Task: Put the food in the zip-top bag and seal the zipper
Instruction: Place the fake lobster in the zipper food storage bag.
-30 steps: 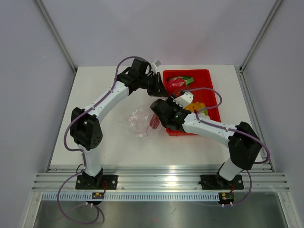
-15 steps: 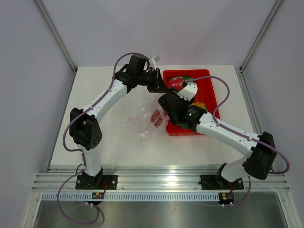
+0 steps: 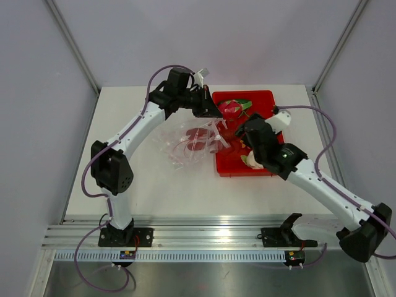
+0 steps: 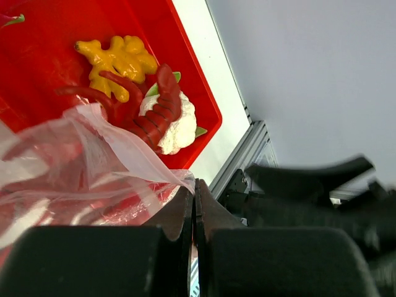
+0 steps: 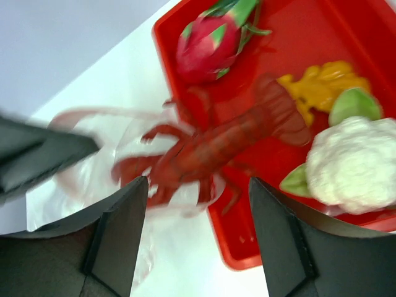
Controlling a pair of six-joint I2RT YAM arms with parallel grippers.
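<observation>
1. Hovering with its fingers spread wide and nothing between them, the right claw (image 5: pixel 198 185) hangs over the left rim of the red tray (image 5: pixel 346 25).
2. Below it, a red lobster-shaped piece (image 5: pixel 216 145) lies across that rim. Its tail is in the tray, and its front end is out over the desk (image 3: pixel 136 185), amid the film of the zip-top bag (image 4: pixel 86 161).
3. That bag, clear and crumpled, sits just left of the tray, partly lifted off the desk.
4. In the tray, a white cauliflower (image 5: pixel 352 164) and an orange-yellow piece (image 5: pixel 325 86) lie beside the lobster's tail. The dragon fruit (image 5: pixel 210 40) sits at the far end.
5. Farthest out, the left claw (image 4: pixel 195 198) is clenched on the bag's edge, pinching the film.
</observation>
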